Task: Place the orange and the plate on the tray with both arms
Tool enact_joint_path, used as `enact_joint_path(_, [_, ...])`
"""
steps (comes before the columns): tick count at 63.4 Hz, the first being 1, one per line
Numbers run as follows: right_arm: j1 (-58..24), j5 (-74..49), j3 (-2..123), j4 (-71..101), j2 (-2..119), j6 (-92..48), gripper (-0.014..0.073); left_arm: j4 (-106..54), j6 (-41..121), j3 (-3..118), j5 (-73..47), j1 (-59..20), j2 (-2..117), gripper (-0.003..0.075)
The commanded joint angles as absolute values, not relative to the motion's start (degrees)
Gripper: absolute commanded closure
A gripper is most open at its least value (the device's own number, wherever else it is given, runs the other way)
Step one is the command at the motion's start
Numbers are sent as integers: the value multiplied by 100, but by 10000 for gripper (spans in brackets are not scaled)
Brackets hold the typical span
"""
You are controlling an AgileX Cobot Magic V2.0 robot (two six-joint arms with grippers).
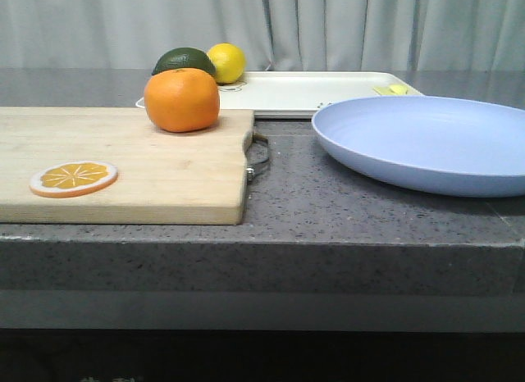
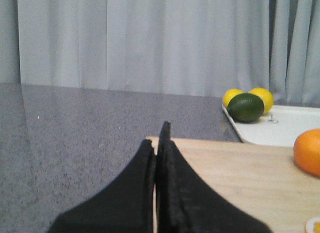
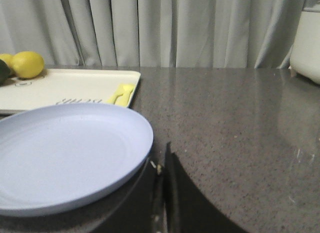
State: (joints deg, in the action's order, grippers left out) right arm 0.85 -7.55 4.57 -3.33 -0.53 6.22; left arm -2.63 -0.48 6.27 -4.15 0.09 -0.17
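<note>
I find both end effectors, left (image 2: 156,158) and right (image 3: 162,193), closed and empty; the orange (image 1: 181,99) may roll off its cutting board (image 1: 123,161), and the plate (image 1: 426,140) may strike the tray (image 1: 320,91) rim.

a wooden cutting board (image 1: 123,165) lies on the dark speckled counter (image 1: 344,202), a metal handle (image 1: 259,152) at its end. a flat orange slice (image 1: 74,178) rests on the board near its front edge. farther back, a dark green avocado (image 1: 182,61) and a yellow lemon (image 1: 227,62) sit touching each other. grey curtains (image 1: 328,25) hang behind
</note>
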Motion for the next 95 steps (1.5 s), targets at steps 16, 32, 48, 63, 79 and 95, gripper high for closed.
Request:
enact_joint_path(16, [86,-1626,2629,-411,874,597,655,-315,-94,3100,-1819,10,996,738])
enact_joint_path(32, [86,-2710,3815,-439,2238,592,655,-315,-94,4378,-2924,10,2283,738])
enact_joint_path(48, [86,-2764,3838,-439,2949,592,655,-315,-94,4415,-2921,10,2761,738])
enact_joint_path(63, [86,-2864,3831,-439,3358,525,606,-315,-94,4415,-2932,10,2995,729])
enact_joint_path(79, [86,-2889,3831,-433,3403,489,64,-315,-94,4415,-2913,-67,3010,366])
enact_joint_path(95, [-159,-2976,3831,-226,3403,449,-49,-315,75,4415,-2855,-1245,3287,181])
